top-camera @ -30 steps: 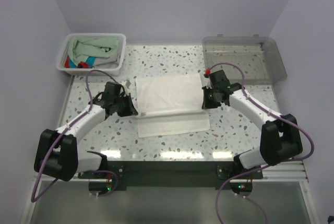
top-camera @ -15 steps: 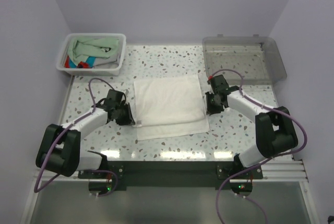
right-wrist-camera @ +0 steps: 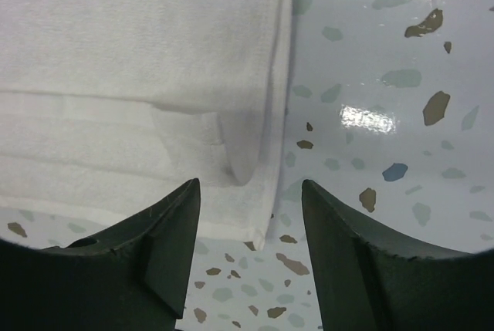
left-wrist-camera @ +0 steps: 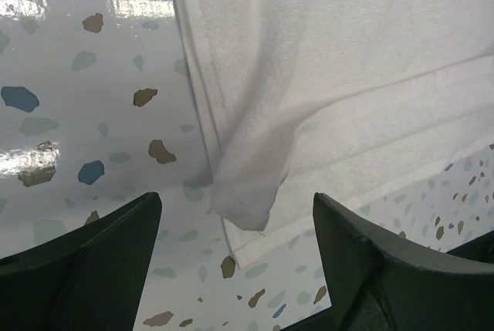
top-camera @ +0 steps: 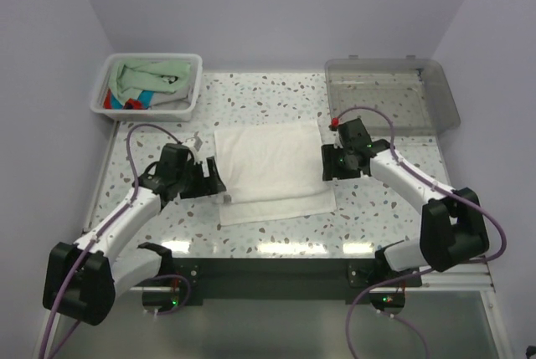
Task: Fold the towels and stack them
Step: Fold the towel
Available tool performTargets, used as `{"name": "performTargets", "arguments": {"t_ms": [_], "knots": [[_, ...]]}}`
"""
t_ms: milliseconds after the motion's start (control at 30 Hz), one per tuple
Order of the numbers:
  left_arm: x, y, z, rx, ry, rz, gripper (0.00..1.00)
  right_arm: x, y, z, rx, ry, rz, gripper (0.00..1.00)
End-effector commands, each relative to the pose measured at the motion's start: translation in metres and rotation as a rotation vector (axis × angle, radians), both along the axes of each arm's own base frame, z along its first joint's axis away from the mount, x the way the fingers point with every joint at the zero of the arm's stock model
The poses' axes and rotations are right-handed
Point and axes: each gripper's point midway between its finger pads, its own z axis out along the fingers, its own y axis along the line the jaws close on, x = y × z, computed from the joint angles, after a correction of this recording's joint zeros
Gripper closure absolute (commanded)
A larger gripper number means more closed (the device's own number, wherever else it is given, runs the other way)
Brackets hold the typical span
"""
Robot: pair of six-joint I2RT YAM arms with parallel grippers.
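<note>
A mint green towel [top-camera: 149, 73] and a patterned towel [top-camera: 142, 100] are being held in the white basket [top-camera: 159, 114] at the far left, and the clear tray [top-camera: 437, 98] is resting at the far right. The folded white towel [top-camera: 272, 162] is resting at the middle of the bench [top-camera: 276, 91], its long axis lying left to right and slightly tilted. The jaws of the left gripper [top-camera: 211, 179] and the right gripper [top-camera: 328, 164] are being held apart at its ends, clamped on nothing.

Pale lilac walls [top-camera: 276, 7] are seen on three sides, boxing in a glossy white table [top-camera: 268, 95] speckled with brown, blue and grey chips. Overhead light is bounced back as bright patches [top-camera: 285, 248] along the near edge. A basket [top-camera: 151, 56] and tray [top-camera: 435, 116] are parked at the far corners.
</note>
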Motion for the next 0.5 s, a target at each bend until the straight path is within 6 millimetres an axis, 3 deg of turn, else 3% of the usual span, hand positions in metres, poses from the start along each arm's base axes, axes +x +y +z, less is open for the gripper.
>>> {"name": "performTargets", "arguments": {"t_ms": [0,300,467], "knots": [[0.000,-0.002,0.012,-0.017,-0.018,0.006,0.15,0.015,0.031,0.029,0.073,-0.089,0.111,0.40],[0.001,0.001,0.014,-0.010,-0.031,0.023,0.15,0.042,0.075,0.022,-0.045,-0.107,0.222,0.40],[-0.002,0.005,0.010,0.003,-0.030,0.042,0.15,0.049,0.075,-0.001,-0.128,-0.066,0.224,0.41]]}}
